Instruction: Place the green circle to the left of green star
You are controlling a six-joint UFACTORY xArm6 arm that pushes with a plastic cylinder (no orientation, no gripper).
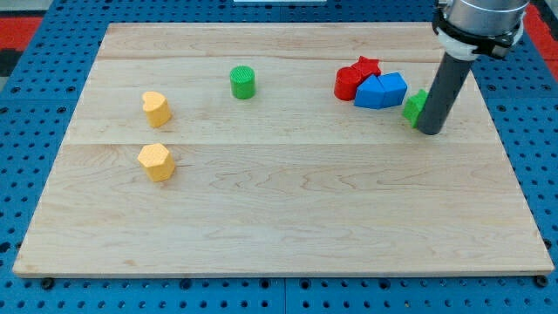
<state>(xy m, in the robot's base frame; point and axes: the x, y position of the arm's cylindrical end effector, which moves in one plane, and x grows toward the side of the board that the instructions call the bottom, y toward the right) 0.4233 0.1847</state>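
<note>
The green circle (242, 82) stands upright on the wooden board in the upper middle of the view. The green star (413, 107) lies at the view's right and is partly hidden behind my rod. My tip (430, 131) rests on the board right against the green star's right side, far to the right of the green circle.
A red star (367, 66) and a red block (347, 84) sit beside two blue blocks (381, 90), just left of the green star. A yellow heart-like block (156, 107) and a yellow hexagon (156, 161) lie at the view's left. The board's right edge (510, 148) is near my tip.
</note>
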